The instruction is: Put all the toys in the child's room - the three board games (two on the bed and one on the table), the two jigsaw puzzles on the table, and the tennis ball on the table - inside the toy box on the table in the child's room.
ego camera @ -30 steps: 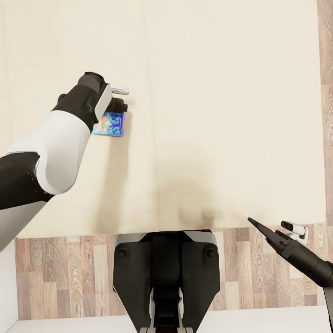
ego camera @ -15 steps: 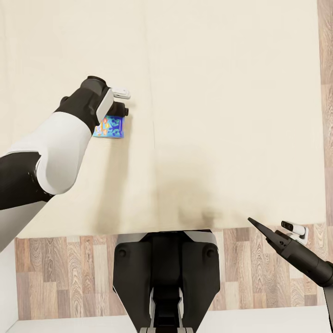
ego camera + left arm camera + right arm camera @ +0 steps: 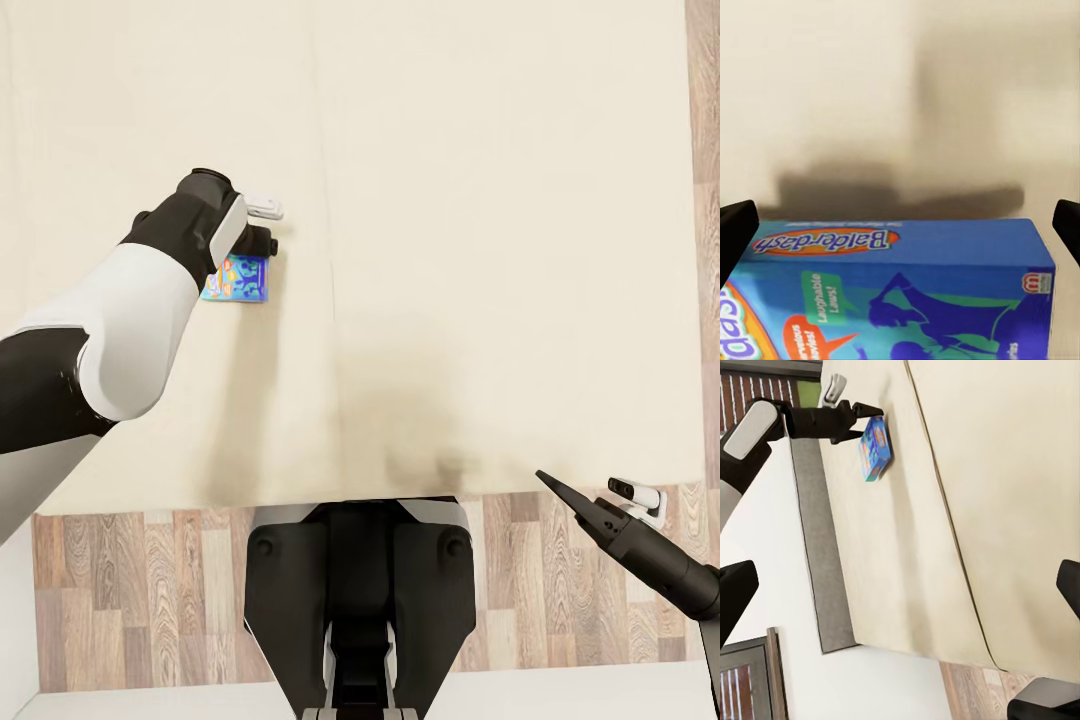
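From the head camera, the left gripper [image 3: 262, 240] has crept back toward the bed's near edge over the last second and now covers more of the small blue board game [image 3: 240, 280], which lies flat on the bed [image 3: 480, 200]. The game itself has shifted slightly the same way. I judge this to be the closing approach to a pick, with the lift not yet begun. This camera does not show how the fingers stand. There is bare mattress on every side of the game, and the bed's near edge is well behind it, so there is room to lift or to slide the game without a drop. The right gripper [image 3: 548, 480] hangs low over the wood floor [image 3: 150, 570] just off the bed's near edge, well apart from the game, its fingers drawn together into one point.

In the left wrist camera, the game [image 3: 900, 292] sits close under the gripper [image 3: 900, 229]. Its far edge runs level between the two dark fingertips [image 3: 735, 229], which stand wide apart, outside the game's ends and not touching it.

In the right wrist camera, the game [image 3: 874, 448] rests near the bed's side edge, beside a grey frame strip [image 3: 817, 547], with the left gripper [image 3: 870, 411] at its far end and open mattress beyond.
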Available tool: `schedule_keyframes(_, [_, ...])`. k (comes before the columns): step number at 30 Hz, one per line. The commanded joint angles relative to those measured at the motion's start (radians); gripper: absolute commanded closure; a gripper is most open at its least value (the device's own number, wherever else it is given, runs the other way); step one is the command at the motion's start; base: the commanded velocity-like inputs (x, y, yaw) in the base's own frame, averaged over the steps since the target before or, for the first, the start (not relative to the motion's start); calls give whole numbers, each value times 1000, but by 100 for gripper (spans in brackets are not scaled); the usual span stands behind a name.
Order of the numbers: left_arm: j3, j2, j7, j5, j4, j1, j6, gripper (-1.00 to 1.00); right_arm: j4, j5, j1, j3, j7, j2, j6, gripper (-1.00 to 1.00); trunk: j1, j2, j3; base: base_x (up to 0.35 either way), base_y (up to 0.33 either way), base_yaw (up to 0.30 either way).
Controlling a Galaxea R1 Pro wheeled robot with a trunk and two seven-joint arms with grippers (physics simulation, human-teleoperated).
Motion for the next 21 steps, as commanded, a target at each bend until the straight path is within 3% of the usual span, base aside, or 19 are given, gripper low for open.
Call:
schedule_keyframes(1, [8, -1, -1, -7, 35, 0, 7, -100, 0, -3, 0, 0, 1, 0, 8, -100, 1, -1, -1, 0, 0, 0])
schedule_keyframes(17, [7, -1, -1, -9, 35, 0, 53, -100, 0, -3, 0, -2, 1, -1, 8, -100, 1, -1, -1, 0, 0, 0])
schedule_keyframes(21, [-27, -1, -2, -20, 35, 0, 53, -100, 0, -3, 0, -2, 1, -2, 8, -100, 1, -1, 1, 0, 0, -14])
